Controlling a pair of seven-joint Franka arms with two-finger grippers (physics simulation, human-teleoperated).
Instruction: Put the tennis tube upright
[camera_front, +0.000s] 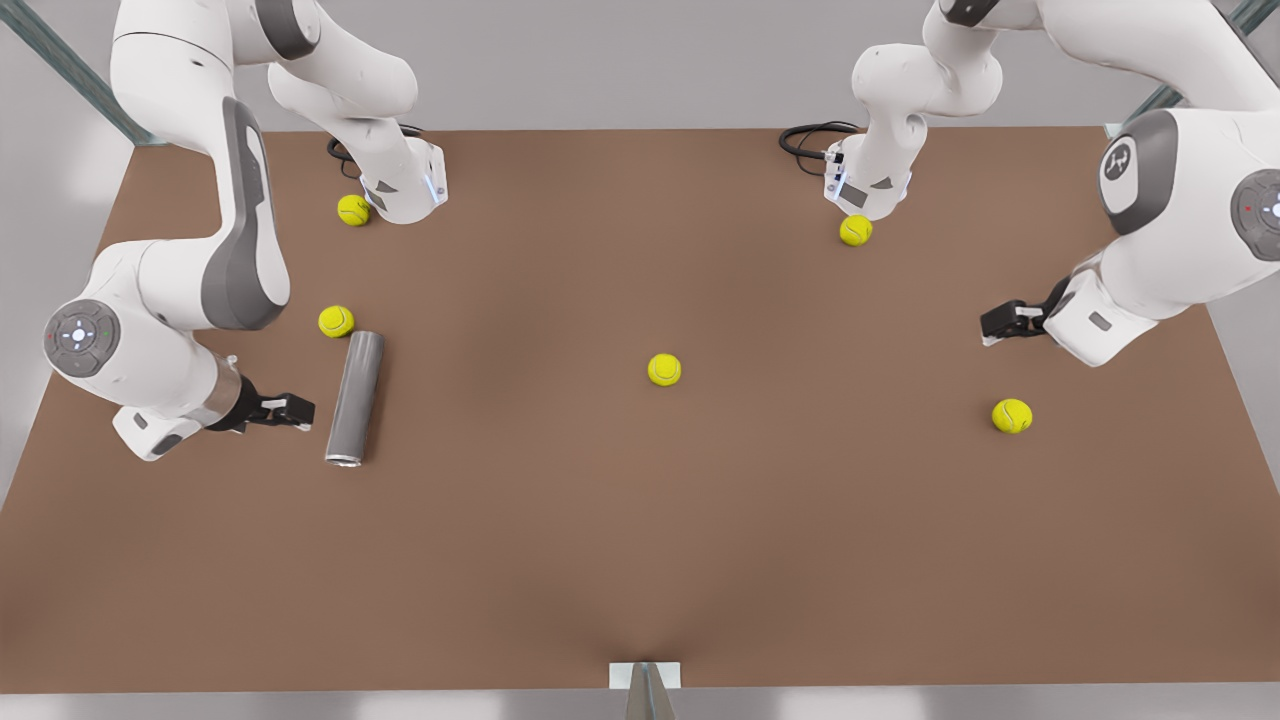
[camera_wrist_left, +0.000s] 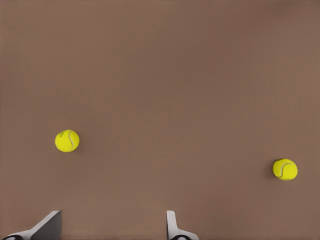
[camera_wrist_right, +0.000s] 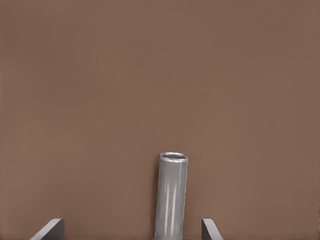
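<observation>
A brown table (camera_front: 640, 560) spreads under me, with pale grey walls behind it and five yellow tennis balls scattered across it. The tennis tube (camera_front: 354, 397) lies flat on its side toward the front view's left, its silvery rim pointing at the near edge. One tennis ball (camera_front: 336, 321) sits just beside the tube's far end, apart from it as far as I can judge.

My right gripper (camera_front: 290, 410) hangs well above the table, off to one side of the tube, on the side toward the front view's left, level with the tube's rim half. In my right wrist view the tube (camera_wrist_right: 171, 197) lies between my two fingertips (camera_wrist_right: 50, 229), which stand wide apart and touch nothing, so this pincer is released. Whether it is right over the tube or a little short of it I cannot quite tell from the front.

My left gripper (camera_front: 1005, 322) waits near the front view's right edge, above bare table. Its fingertips (camera_wrist_left: 172, 225) are spread as well, holding nothing. In my left wrist view two balls lie ahead, one (camera_wrist_left: 67, 140) to one side and another (camera_wrist_left: 285, 169) well apart from it.
</observation>
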